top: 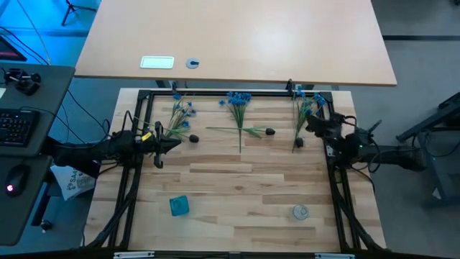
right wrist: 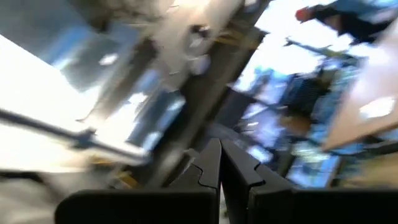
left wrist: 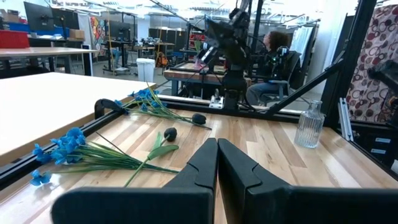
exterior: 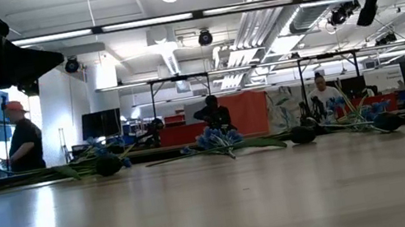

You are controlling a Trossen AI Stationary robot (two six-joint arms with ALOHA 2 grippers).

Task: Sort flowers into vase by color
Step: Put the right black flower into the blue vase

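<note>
Left hand (top: 175,143) hovers at its own side of the worktop (top: 237,194), fingers pressed together and holding nothing. Just ahead of its tips lies a blue sprig (top: 182,115) with a dark bud (top: 193,138) at its lower end, close to the black frame rail (top: 230,93) along the far edge. Farther out in front, toward the middle, a second blue sprig (top: 238,108) lies crossed by a leafy stem ending in a dark bud (top: 270,132).

Right hand (top: 310,124) hangs at the opposite side near the far corner, fingers (right wrist: 214,165) also pressed together and empty. A third blue sprig (top: 307,109) lies right beside it, and a dark bud (top: 299,142) sits just below its tips.

Behind both hands, toward the near edge, the boards are open, with only a blue vase (top: 179,206) on the left hand's side and a clear glass vase (top: 300,212) on the right hand's side. Between the hands the middle of the worktop holds the second blue sprig and the stem crossing it. Side rails of the frame bound each arm.
</note>
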